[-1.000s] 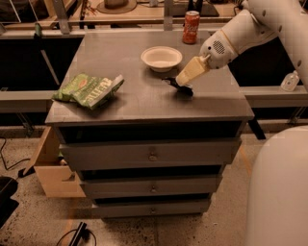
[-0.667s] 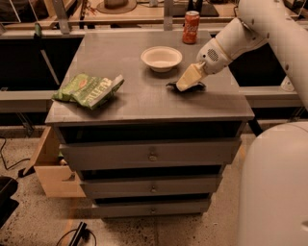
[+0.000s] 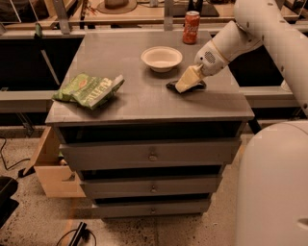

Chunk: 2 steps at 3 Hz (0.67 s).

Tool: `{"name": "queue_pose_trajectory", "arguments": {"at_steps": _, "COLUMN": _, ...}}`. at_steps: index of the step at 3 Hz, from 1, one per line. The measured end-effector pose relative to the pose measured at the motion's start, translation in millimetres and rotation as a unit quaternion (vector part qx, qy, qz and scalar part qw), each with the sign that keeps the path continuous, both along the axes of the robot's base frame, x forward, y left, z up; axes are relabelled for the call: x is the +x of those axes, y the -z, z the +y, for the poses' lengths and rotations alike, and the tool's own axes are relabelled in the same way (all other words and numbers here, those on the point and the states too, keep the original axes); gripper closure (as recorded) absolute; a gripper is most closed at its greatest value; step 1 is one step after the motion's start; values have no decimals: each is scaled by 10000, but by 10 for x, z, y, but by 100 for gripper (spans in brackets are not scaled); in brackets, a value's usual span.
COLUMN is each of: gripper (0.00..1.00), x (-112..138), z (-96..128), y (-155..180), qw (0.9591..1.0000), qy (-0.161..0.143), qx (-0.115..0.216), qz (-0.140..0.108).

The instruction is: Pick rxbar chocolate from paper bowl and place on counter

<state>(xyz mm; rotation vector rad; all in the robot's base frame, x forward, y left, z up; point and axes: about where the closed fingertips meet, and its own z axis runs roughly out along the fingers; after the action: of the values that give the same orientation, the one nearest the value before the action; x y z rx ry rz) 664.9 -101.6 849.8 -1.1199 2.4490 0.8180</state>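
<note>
The rxbar chocolate [image 3: 171,86], a flat dark bar, lies on the grey counter [image 3: 144,101], just right of and in front of the paper bowl [image 3: 161,58]. The bowl is off-white and looks empty. My gripper [image 3: 186,82], cream-coloured, reaches in from the upper right and sits right on top of the bar's middle, low over the counter. The bar's ends stick out to either side of the gripper.
A green crinkled chip bag [image 3: 89,89] lies at the counter's left front. An orange-red drink can [image 3: 191,27] stands at the back right edge. A wooden bench with clutter [image 3: 115,12] runs behind. The robot's white body [image 3: 274,187] fills the lower right.
My gripper has come down and slightly forward with the bar; the bar now rests flat on the counter beside the bowl.
</note>
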Motion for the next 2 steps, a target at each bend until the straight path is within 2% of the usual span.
{"name": "queue_pose_trajectory", "arguments": {"at_steps": 2, "gripper": 15, "x": 29, "z": 53, "y": 47, "qw": 10000, "qy": -12, "qx": 15, "qz": 10}}
